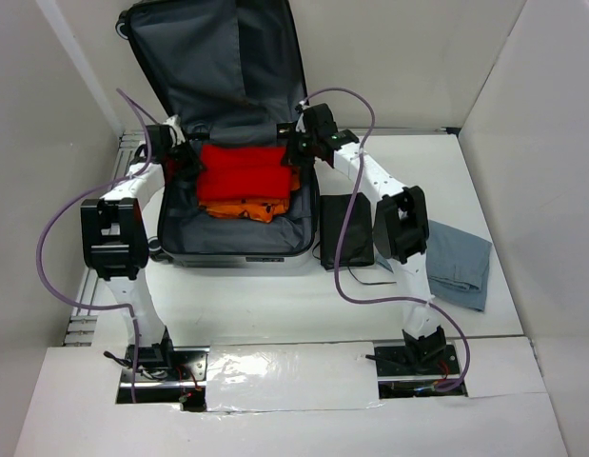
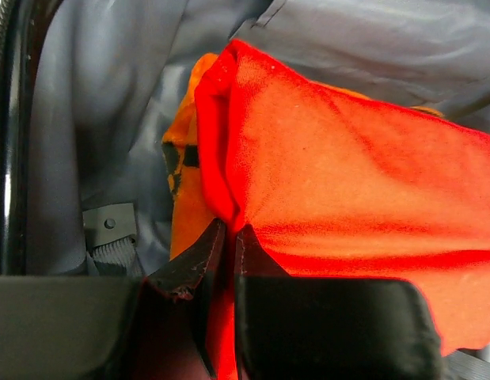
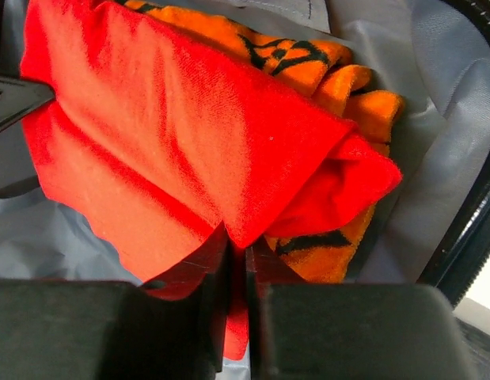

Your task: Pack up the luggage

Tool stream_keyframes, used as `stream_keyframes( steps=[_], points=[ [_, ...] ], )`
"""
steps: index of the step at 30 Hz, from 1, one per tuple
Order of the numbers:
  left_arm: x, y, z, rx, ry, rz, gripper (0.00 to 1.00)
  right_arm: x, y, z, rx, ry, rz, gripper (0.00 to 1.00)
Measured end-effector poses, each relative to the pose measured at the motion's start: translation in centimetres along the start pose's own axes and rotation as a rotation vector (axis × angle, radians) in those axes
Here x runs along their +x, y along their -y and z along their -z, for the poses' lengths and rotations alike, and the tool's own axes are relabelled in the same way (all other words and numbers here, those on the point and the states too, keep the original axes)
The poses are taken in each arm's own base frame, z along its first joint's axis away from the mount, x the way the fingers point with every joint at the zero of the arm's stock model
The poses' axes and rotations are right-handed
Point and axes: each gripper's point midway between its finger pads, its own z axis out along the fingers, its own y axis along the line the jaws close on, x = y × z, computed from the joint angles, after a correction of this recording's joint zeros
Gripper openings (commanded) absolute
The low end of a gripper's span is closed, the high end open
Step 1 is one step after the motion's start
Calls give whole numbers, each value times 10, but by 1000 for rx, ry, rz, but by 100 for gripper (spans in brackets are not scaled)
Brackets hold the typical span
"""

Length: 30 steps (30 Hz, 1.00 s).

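White table (image 1: 275,305) enclosed by pale walls, seen from above and from both wrists. At the far middle of the table the luggage (image 1: 227,255) lies open. Its base is flat between the two arms and its lid stands up against the rear wall. Both halves show dark grey, wrinkled fabric lining, and the near rim of the base is a pale, glossy shell edge. A black zip runs round the lid, and a black wheel (image 1: 123,29) shows at the lid's upper left corner.

Inside the base, a folded red garment (image 1: 242,171) rests on a folded orange garment (image 1: 242,208) with black markings.

The left gripper (image 2: 229,229) is at the left end of the red garment. Its jaws are drawn almost together, with a fold of red cloth pinched between them. The right gripper (image 3: 237,237) is at the right end, and its jaws are likewise narrow, with a corner of the same red cloth caught in the slit.

Just right of the luggage lies a flat black case (image 1: 346,228). A folded grey-blue cloth (image 1: 461,262) lies farther right, beyond the right arm.
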Motion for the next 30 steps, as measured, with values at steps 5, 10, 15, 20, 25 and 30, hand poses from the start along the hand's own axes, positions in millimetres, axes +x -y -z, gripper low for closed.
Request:
stream_keyframes(
  steps=[5, 10, 15, 20, 25, 30],
  points=[
    [7, -10, -6, -36, -28, -10, 37, -5, 1, -2, -12, 1, 6, 54],
    [3, -25, -1, -102, -19, -33, 69, -23, 14, 7, 23, 38, 17, 82],
    [-10, -23, 16, -121, 9, -60, 75, -27, 32, 18, 103, 41, 18, 92],
    [-67, 20, 67, -41, 145, -123, 82, -50, 33, 57, 159, 101, 30, 94],
    [-91, 87, 132, 124, 252, -199, 89, -75, 37, 154, 243, 221, 20, 99],
    [-52, 179, 173, 348, 234, -309, 89, -53, 119, 279, 432, 361, -132, 99]
  ],
)
